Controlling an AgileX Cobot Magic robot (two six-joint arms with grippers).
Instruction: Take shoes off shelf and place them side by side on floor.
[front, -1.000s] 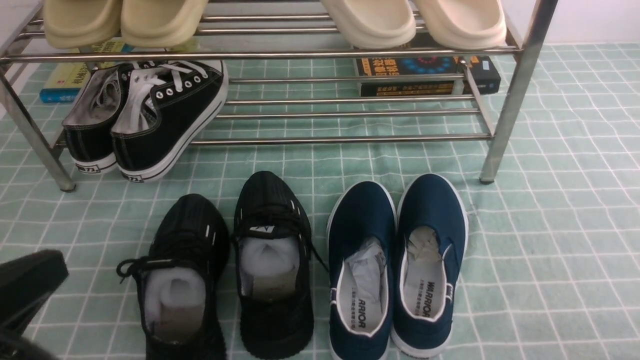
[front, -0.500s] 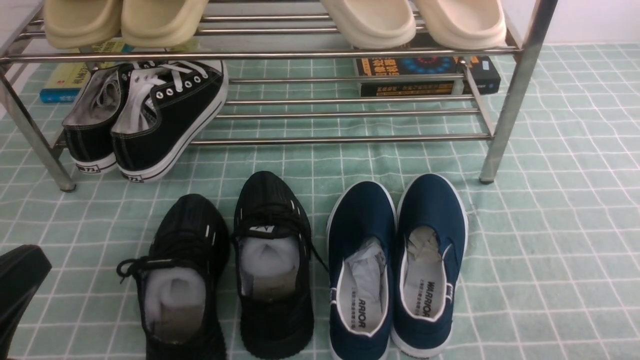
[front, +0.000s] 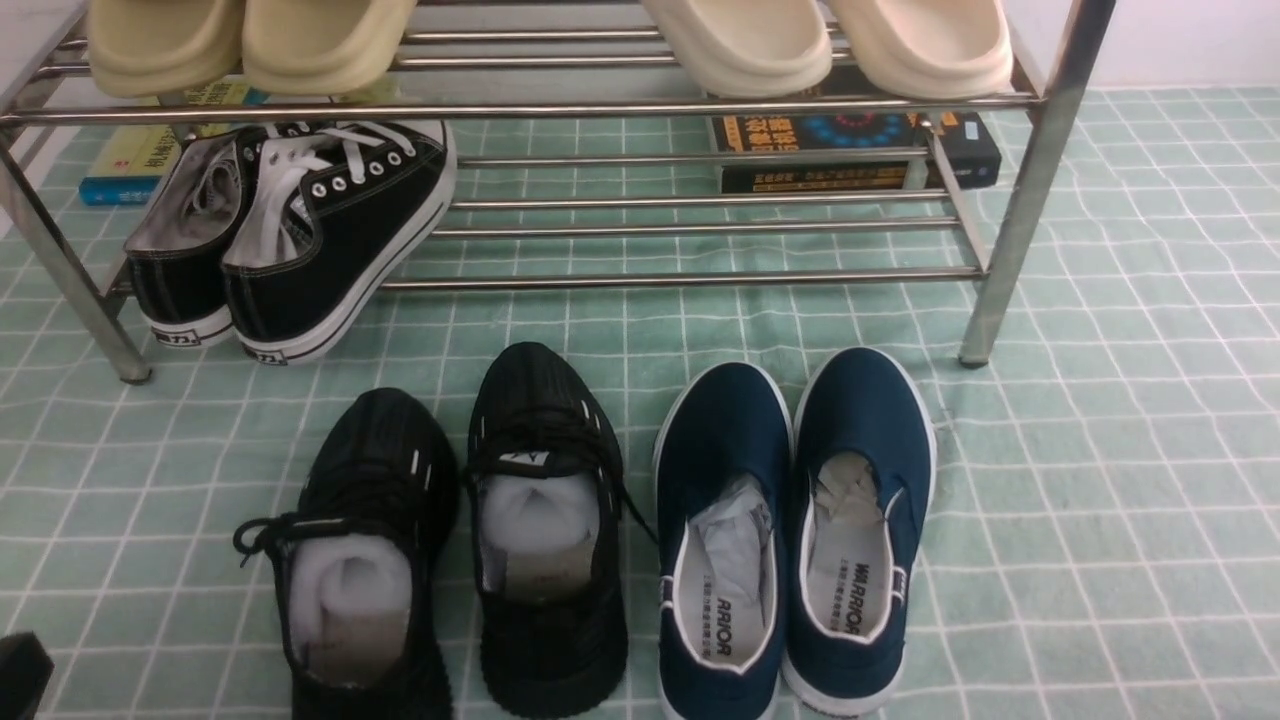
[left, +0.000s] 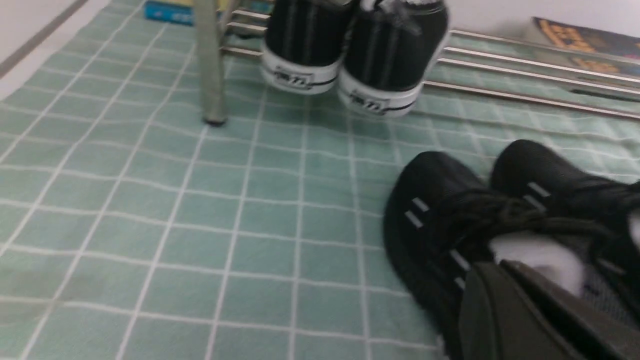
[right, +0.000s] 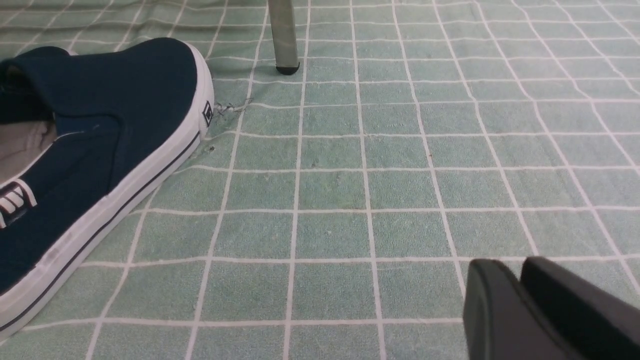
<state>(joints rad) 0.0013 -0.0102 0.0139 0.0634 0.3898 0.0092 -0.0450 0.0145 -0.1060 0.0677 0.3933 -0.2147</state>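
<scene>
Shoes on floor (front: 1100, 480): you see two black knit sneakers (front: 460, 530), two navy slip-ons (front: 795, 520), side by side.
Shelf (front: 1030, 200): two canvas sneakers (front: 290, 230), four slides (front: 540, 40).
Left gripper (left: 525, 320): closed, empty.
Right gripper (right: 530, 310): fingers nearly together, empty.
Room: open floor on your right.

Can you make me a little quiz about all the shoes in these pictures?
1. True or false: the navy canvas slip-on shoes are standing on the pale green checked floor.
2. Which shoes are on the lower tier of the shiny steel-rod shelf?
A. cream foam slides
B. black canvas sneakers with white laces
C. black knit lace-up sneakers
3. Fill in the missing word: the black knit lace-up sneakers sit to the ___ of the navy pair in the front view.

Key
1. True.
2. B: the black canvas sneakers with white laces. The cream foam slides are on the top tier.
3. Left.
</scene>
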